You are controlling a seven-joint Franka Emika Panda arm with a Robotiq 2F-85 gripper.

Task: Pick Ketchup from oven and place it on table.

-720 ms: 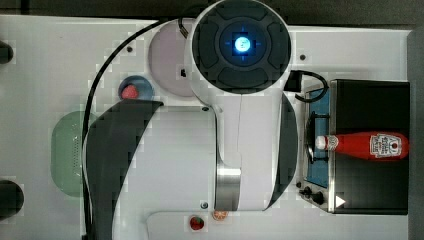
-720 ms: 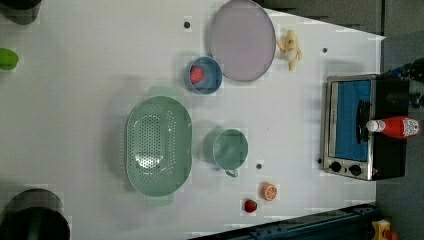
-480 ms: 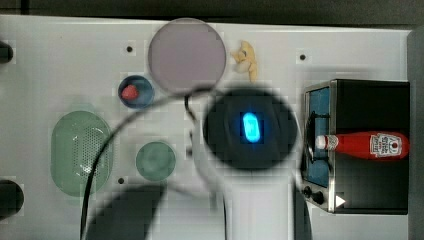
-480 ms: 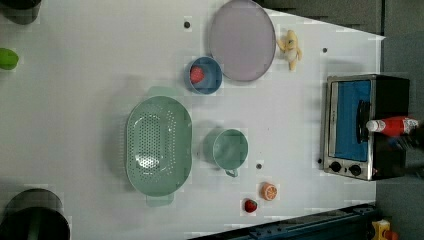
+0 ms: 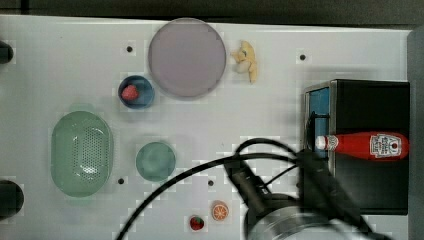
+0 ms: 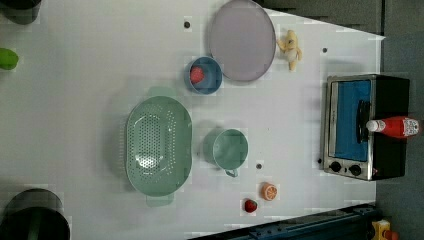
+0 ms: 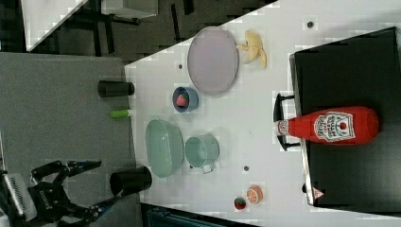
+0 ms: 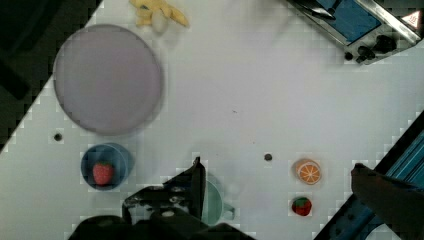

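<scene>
ketchup (image 7: 331,125) atop oven (image 7: 350,156) | label: crest, lettering unreadable, possibly Heinz

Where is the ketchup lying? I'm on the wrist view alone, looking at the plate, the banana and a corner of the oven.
Observer: The ketchup lies on its side on top of the oven, not inside it.
Operator: Which way does its cap point?
Observer: In the left view, the white cap pokes past the oven's front edge, just above the door handle.
Operator: What stands by the green cup?
Observer: A green colander, at the left view's left of the cup.
</scene>
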